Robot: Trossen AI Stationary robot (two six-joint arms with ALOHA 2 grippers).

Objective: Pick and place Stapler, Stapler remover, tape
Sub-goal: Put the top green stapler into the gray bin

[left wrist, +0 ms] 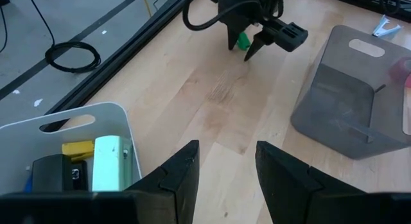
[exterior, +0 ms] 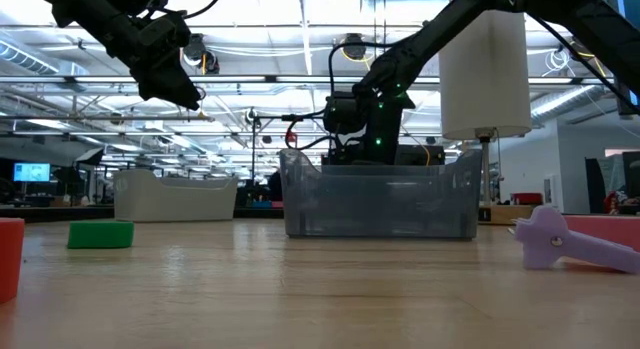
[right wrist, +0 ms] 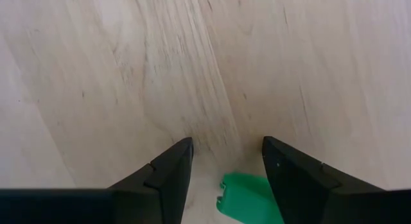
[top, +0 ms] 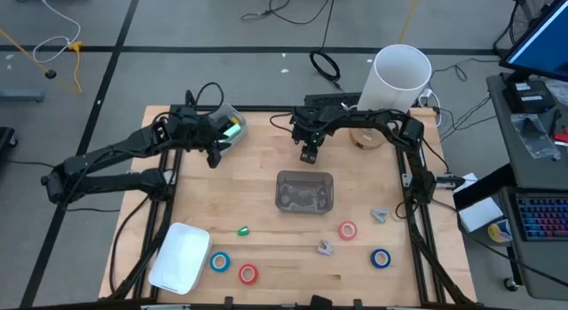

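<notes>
Right gripper (right wrist: 225,147) hovered over the table just behind the clear bin, a bright green plastic piece (right wrist: 247,195) between its fingers; grip unconfirmed. Left gripper (left wrist: 226,147) stood part-open, empty, above the far-left white plastic bin (left wrist: 122,115) holding the mint-green oblong stapler (left wrist: 107,163).

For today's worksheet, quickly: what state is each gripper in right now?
Left gripper: jaws open, empty.
Right gripper: jaws open, a green piece between them, not clamped.
</notes>
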